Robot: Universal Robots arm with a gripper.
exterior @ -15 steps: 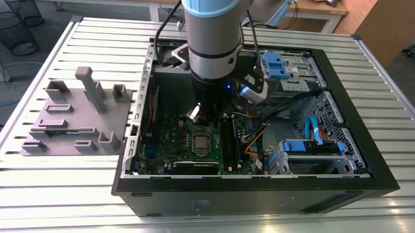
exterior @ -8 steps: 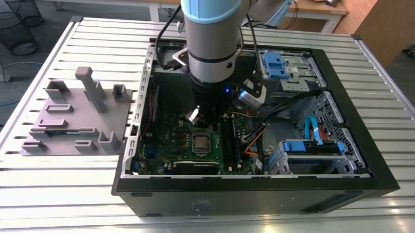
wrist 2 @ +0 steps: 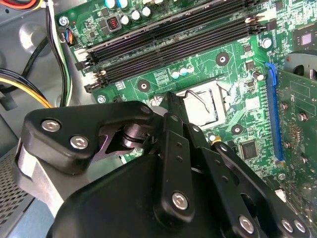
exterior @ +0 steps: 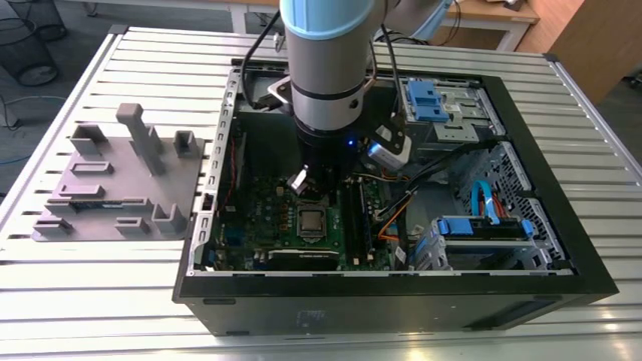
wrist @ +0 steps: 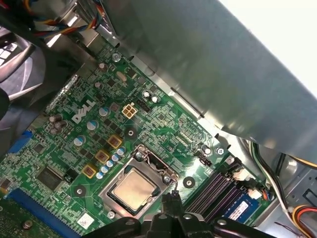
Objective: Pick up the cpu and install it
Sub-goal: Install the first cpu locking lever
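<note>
The cpu point(exterior: 311, 220) is a small square chip with a silver-grey top. It lies flat inside the metal-framed socket on the green motherboard point(exterior: 261, 226) of the open computer case. In the first wrist view the cpu point(wrist: 131, 188) sits within the socket frame point(wrist: 148, 158), and in the second wrist view the cpu point(wrist 2: 205, 106) is partly hidden behind the fingers. My gripper point(exterior: 313, 194) hangs just above the socket's edge, its black fingertips point(wrist: 167, 199) together with nothing between them. The gripper point(wrist 2: 168, 99) tip stands beside the chip, apart from it.
Black memory slots point(wrist 2: 173, 39) run beside the socket. Orange and black cables point(exterior: 401, 203) and blue drive cages point(exterior: 437, 101) fill the case's side at the exterior view's right. A grey fixture plate point(exterior: 120, 180) lies on the slatted table at the exterior view's left. The case wall point(wrist: 223, 74) stands close.
</note>
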